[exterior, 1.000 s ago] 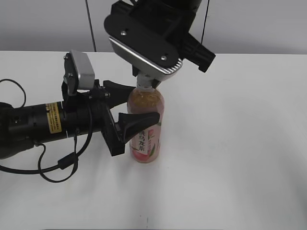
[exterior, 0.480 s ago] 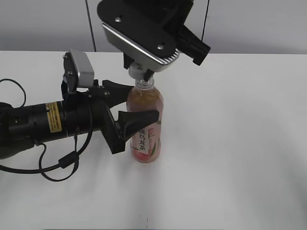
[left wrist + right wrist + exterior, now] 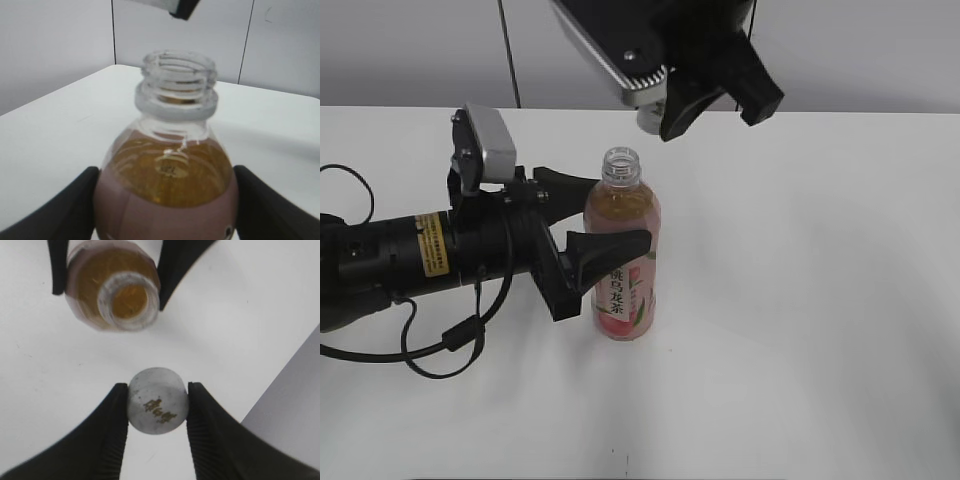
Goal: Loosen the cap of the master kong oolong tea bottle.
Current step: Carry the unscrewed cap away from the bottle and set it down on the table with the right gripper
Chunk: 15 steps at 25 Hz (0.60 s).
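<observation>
White cap (image 3: 158, 407) gripped in my right hand (image 3: 157, 410) above the bottle (image 3: 622, 258), which my left hand (image 3: 582, 222) clamps; I judge loosening done, so next set the cap down

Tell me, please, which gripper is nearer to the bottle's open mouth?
Left. The left gripper grips the bottle by its body, just below the mouth; the right gripper holds the cap above it, apart.

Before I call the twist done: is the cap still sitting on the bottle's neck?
No, the bottle shows a bare threaded mouth, and the cap sits clamped in the right pincer, away from it.
</observation>
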Each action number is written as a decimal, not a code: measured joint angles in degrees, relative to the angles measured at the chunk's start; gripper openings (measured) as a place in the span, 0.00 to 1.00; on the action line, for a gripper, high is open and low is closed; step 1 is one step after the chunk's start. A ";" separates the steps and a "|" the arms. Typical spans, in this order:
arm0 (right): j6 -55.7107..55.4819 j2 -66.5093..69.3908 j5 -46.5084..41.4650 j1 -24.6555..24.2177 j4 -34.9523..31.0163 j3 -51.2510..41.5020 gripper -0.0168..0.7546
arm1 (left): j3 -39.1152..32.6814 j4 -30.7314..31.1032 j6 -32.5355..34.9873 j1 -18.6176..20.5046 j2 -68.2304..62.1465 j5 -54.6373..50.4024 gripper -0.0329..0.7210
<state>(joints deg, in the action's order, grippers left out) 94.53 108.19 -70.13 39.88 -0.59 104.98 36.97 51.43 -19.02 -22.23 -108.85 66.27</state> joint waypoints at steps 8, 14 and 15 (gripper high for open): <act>-12.17 0.00 0.07 -14.96 -9.71 0.00 0.38 | 0.00 -0.04 -0.04 0.00 0.00 0.00 0.67; -24.15 2.40 0.07 -24.30 -10.64 -0.12 0.38 | 0.00 -0.11 -0.04 0.00 0.00 0.00 0.67; -26.00 2.86 0.07 -25.18 -9.41 -0.44 0.38 | 0.00 -0.11 -0.04 0.00 0.00 0.00 0.67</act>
<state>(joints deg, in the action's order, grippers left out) 68.54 111.05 -70.06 14.70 -10.00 104.54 36.97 51.32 -19.06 -22.23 -108.85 66.27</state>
